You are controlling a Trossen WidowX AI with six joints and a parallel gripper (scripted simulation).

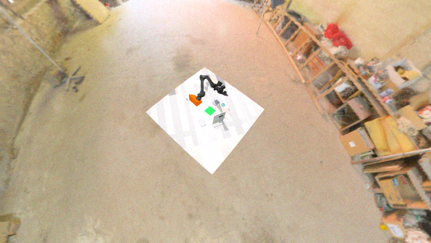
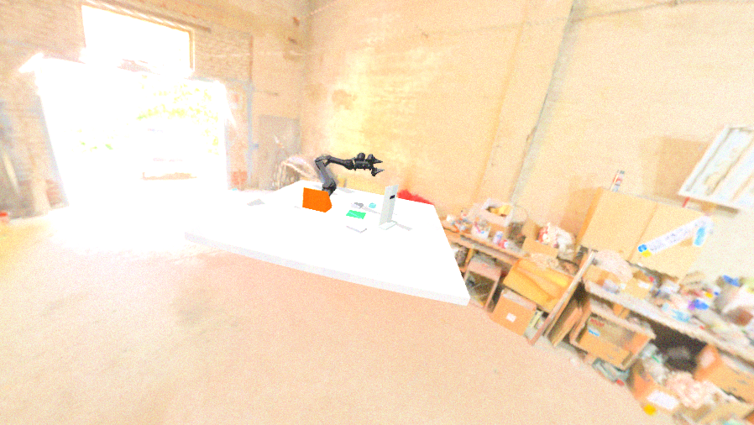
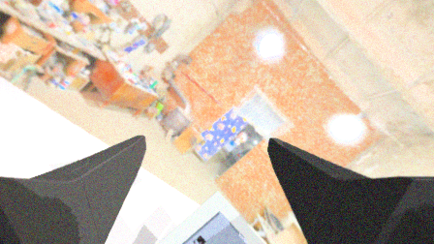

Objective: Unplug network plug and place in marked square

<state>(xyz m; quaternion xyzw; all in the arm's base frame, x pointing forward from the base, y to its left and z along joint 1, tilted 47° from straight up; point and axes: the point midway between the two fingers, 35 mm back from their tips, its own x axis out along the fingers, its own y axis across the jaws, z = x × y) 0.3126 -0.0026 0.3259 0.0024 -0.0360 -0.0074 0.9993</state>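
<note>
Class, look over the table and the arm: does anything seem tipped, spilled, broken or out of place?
Nothing stands out. The panel stands upright on the table, beside the green square. The orange block sits by the arm's base. The pincer hangs open in the air above the table, holding nothing. The plug is too small to judge.

Open air between jaws and upright panel (image 2: 389,206)

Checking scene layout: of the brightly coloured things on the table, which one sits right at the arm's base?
The orange block, beside the arm's base; the green marked square lies flat farther out, near the upright panel.
</note>
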